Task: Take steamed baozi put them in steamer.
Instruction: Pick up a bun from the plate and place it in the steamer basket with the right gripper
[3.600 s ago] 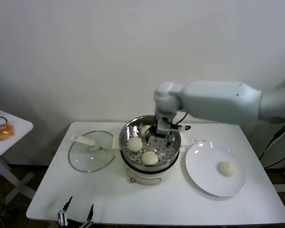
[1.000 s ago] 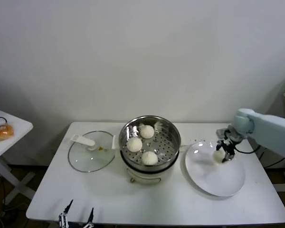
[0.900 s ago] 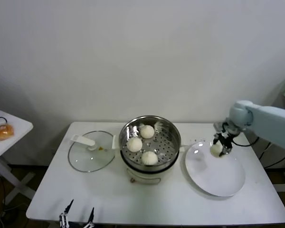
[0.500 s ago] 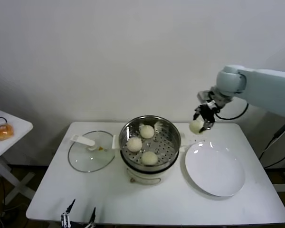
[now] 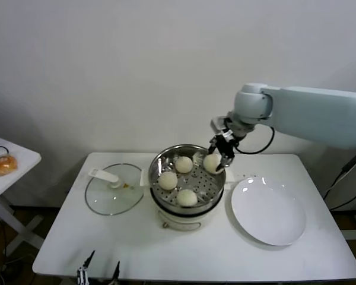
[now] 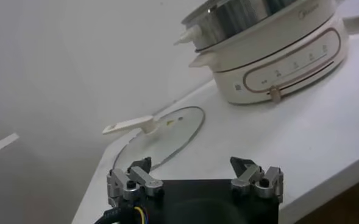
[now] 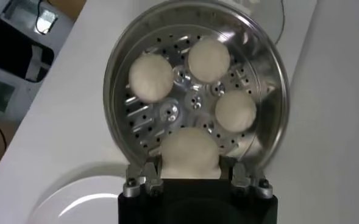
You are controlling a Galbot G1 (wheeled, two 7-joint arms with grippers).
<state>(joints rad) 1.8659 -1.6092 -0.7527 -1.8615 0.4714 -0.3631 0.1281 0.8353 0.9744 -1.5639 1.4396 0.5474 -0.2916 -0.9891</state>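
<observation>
The steel steamer (image 5: 216, 184) stands on its cream pot base (image 5: 184, 219) at the table's middle. Three baozi lie in it (image 5: 183, 164) (image 5: 168, 180) (image 5: 187, 197). My right gripper (image 5: 218, 155) is shut on a fourth baozi (image 5: 212, 162) and holds it above the steamer's right rim. In the right wrist view this baozi (image 7: 189, 153) sits between the fingers, with the steamer (image 7: 115, 73) and its three baozi (image 7: 151, 76) (image 7: 208, 59) (image 7: 235, 110) below. My left gripper (image 5: 97, 274) is open and parked at the table's front edge; it also shows in the left wrist view (image 6: 194, 181).
An empty white plate (image 5: 269, 209) lies right of the steamer. A glass lid (image 5: 114, 188) lies left of it. An orange bun-like thing (image 5: 4, 164) sits on a side table at far left.
My right gripper lifted the baozi off the white plate and carried it left, from above the plate to above the steamer's right rim. The plate is now empty. The left arm has not moved.
</observation>
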